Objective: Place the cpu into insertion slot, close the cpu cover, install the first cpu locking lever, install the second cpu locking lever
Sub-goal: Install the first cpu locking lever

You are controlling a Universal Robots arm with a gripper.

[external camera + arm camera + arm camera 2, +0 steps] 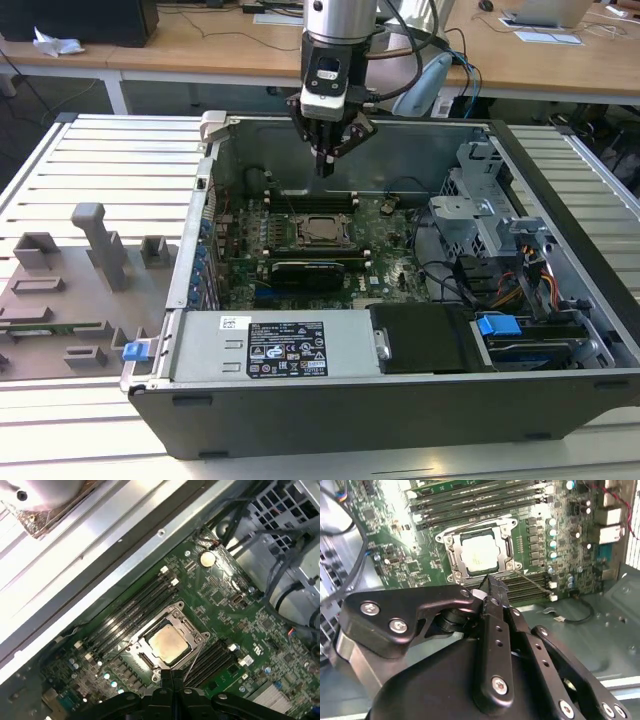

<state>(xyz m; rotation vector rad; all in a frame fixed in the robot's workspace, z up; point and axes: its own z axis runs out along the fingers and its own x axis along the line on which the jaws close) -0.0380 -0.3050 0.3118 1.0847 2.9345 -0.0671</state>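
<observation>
Gripper (324, 168) clenched on nothing, hovering above cpu (479, 555) framed by cpu cover (453, 556), mid green board (392, 252).

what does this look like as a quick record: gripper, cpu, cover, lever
gripper: black gripper, shut, empty, hovering above the board
cpu: small square silver-grey cpu chip, seated amid the green motherboard
cover: thin silvery metal cover frame, down around the chip
lever: thin metal lever rod, angled out beside the cover; latched or not, cannot tell
</observation>
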